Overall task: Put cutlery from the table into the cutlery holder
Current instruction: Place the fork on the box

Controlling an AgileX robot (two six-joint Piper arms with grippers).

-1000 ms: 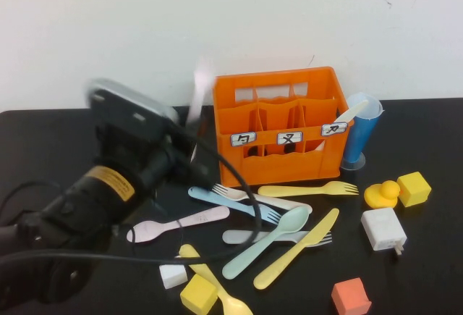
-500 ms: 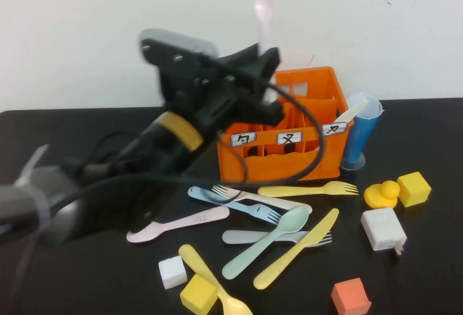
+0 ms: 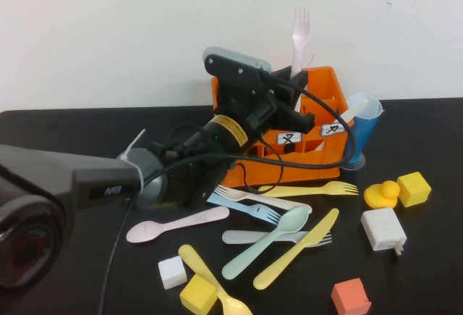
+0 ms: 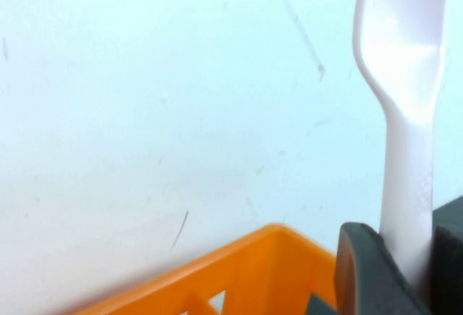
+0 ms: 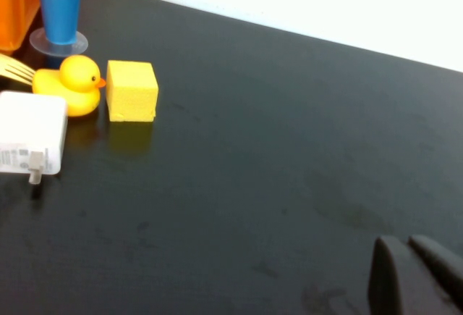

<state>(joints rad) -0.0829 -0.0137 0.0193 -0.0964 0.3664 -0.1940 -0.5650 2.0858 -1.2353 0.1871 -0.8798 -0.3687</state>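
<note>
My left gripper (image 3: pixel 293 89) is shut on a white fork (image 3: pixel 300 31) and holds it upright, tines up, over the orange cutlery holder (image 3: pixel 327 96). In the left wrist view the fork (image 4: pixel 405 76) stands between the dark pads of that gripper (image 4: pixel 409 261), above the holder's rim (image 4: pixel 239 264). Several pieces of cutlery lie on the black table (image 3: pixel 65 148) in front of the holder, among them a pink spoon (image 3: pixel 177 224), a mint spoon (image 3: pixel 271 239) and a yellow knife (image 3: pixel 300 246). My right gripper (image 5: pixel 414 261) is shut and empty, low over bare table, out of the high view.
A white piece of cutlery (image 3: pixel 352 111) leans out at the holder's right end, next to a blue cup (image 3: pixel 362 137). A yellow duck (image 3: pixel 381 194), a yellow cube (image 3: pixel 414 188) and a white charger (image 3: pixel 383 229) sit to the right. An orange cube (image 3: pixel 351 297), another yellow cube (image 3: pixel 198 295) and a white cube (image 3: pixel 172 271) lie near the front.
My left arm has swung to the right with the white fork, from left of the holder to above it. The cutlery on the table has not moved.
</note>
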